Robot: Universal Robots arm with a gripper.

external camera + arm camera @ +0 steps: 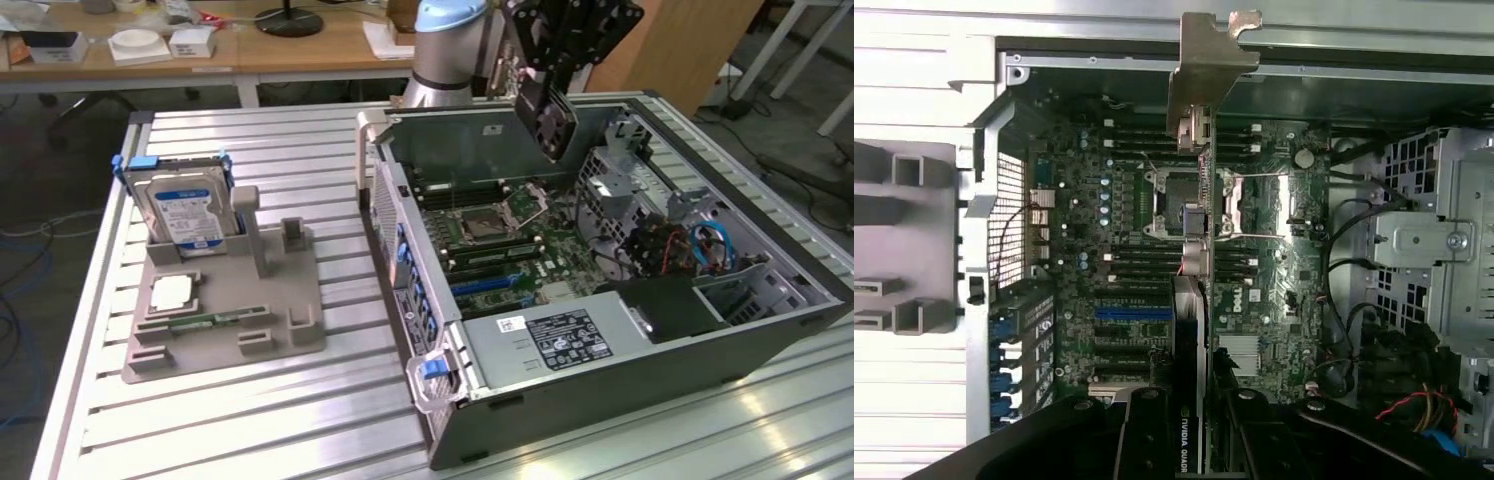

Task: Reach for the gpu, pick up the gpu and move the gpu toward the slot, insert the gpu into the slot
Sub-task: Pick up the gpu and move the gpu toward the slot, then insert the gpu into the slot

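The hand (545,88) is closed on the gpu (541,118), gripping the card by its upper edge so that it hangs on edge, slightly tilted, above the open computer case (641,385) near the case's far wall in the exterior view. The card is in the air, clear of the green motherboard (534,245) below it. In the wrist view the black fingers (1144,430) press either side of the card, which shows edge-on with its silver bracket (1206,75) at the end farthest from the hand and its thin body crossing in front of the processor socket (1179,205). The blue slot (1134,312) lies on the motherboard just to one side of the card's line, among other dark card slots, with nothing seated in it. At the exterior view's left, well apart from the case, a gray fixture (287,335) stands on the ribbed metal worktop (267,425), holding an upright hard drive (187,210) with a blue label and a small green memory stick (210,323) lying flat.
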